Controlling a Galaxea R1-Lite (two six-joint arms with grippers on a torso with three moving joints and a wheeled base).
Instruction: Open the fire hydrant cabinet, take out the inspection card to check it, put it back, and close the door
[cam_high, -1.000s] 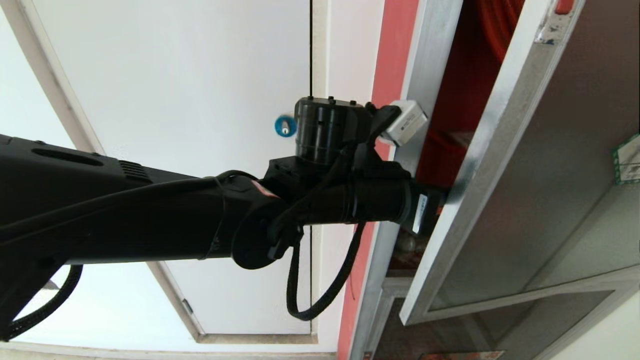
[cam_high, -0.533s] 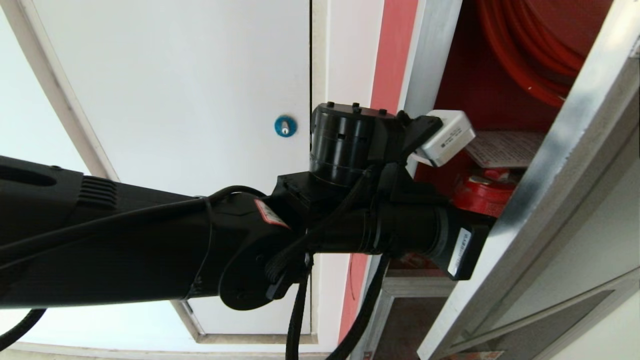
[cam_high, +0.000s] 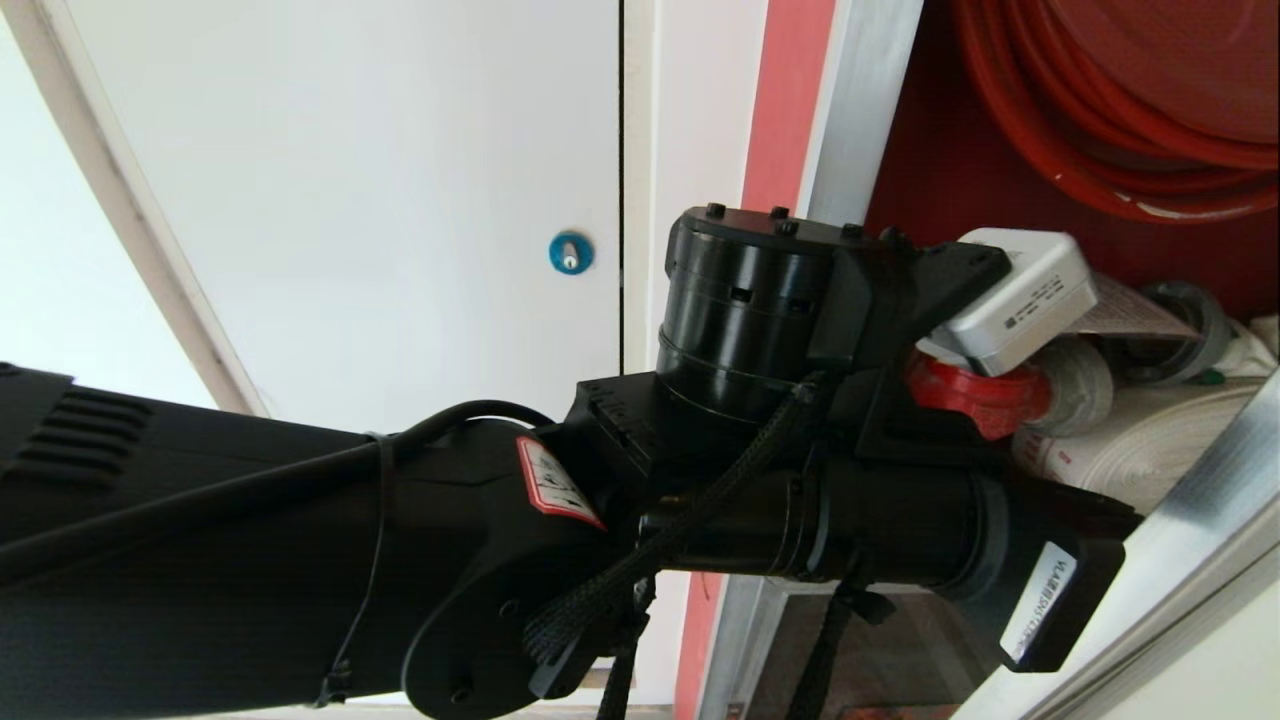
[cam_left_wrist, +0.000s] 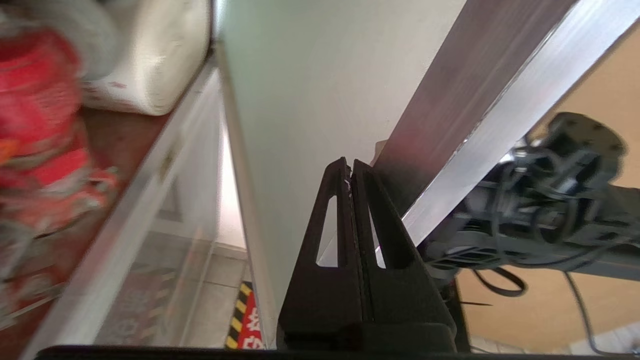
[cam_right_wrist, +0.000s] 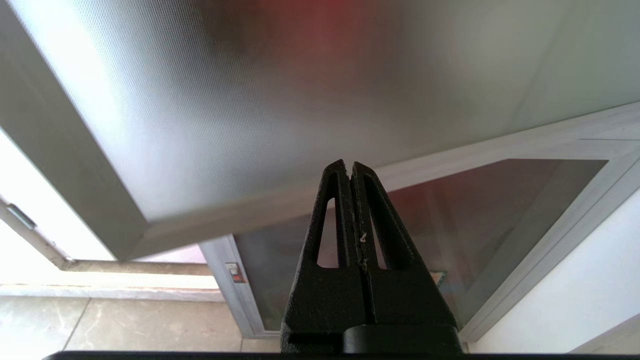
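Note:
The fire hydrant cabinet (cam_high: 850, 110) stands open, showing its red hose reel (cam_high: 1090, 110), red valve (cam_high: 965, 395) and white hose roll (cam_high: 1130, 440). The inspection card (cam_high: 1135, 312) lies inside above the hose roll, partly hidden by my left wrist camera. My left gripper (cam_left_wrist: 348, 162) is shut and empty, its tips beside the inner edge of the door (cam_left_wrist: 505, 95). In the head view the door's silver frame (cam_high: 1215, 465) runs along the lower right. My right gripper (cam_right_wrist: 348, 165) is shut and empty, parked low and facing the door's tinted glass (cam_right_wrist: 240, 100).
Left of the cabinet is a plain white panel (cam_high: 350, 200) with a blue round lock (cam_high: 570, 253). A shorter dark glass panel (cam_right_wrist: 500, 210) sits under the door. A red label with a yellow-black striped edge (cam_left_wrist: 246, 320) shows low by the tiled floor (cam_right_wrist: 115, 325).
The door has swung much wider open, with my left arm moving right alongside it. The hose reel, valve, hose roll and card have come into view.

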